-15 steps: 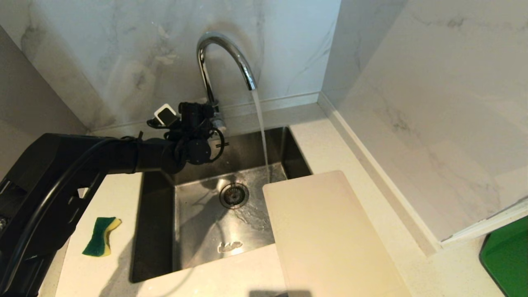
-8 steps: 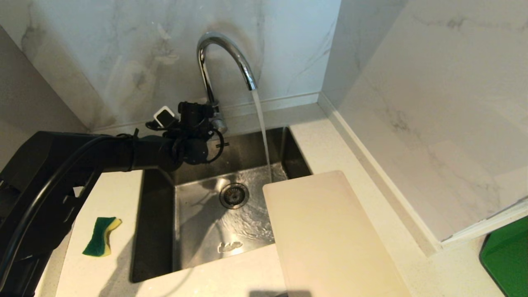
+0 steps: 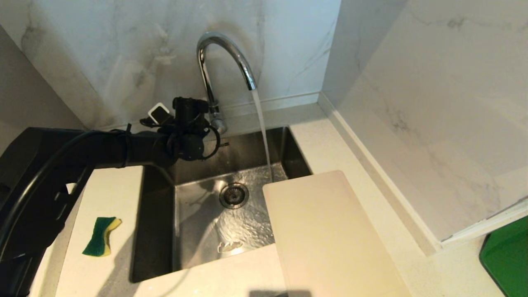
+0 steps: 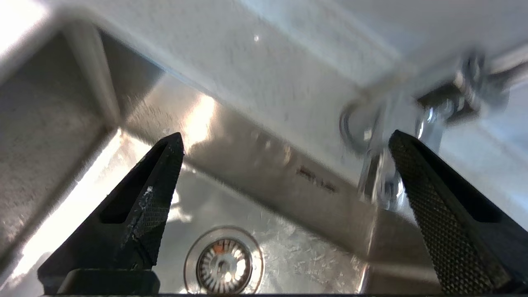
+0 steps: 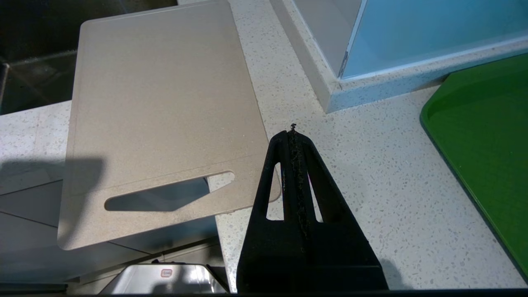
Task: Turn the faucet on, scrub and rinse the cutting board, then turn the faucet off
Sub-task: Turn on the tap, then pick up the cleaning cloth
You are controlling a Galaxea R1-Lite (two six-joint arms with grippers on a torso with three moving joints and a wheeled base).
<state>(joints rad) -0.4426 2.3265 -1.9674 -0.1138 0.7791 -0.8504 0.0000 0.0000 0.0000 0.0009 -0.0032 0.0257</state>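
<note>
At the back of the sink [image 3: 159, 214], by the tap's [image 3: 225, 53] base, my left claw [image 4: 284, 140] hangs spread wide and holds nothing; water already pours from the spout, so I judge the turning-on done and the scrubbing next; that calls for fetching the sponge [image 3: 101, 236] from the counter on my left and getting the board [image 3: 330, 235], lying across the sink's right edge, under the stream; only the right wrist view shows my right claw [image 5: 293, 134] clenched empty over the counter beside the board's handle slot.
</note>
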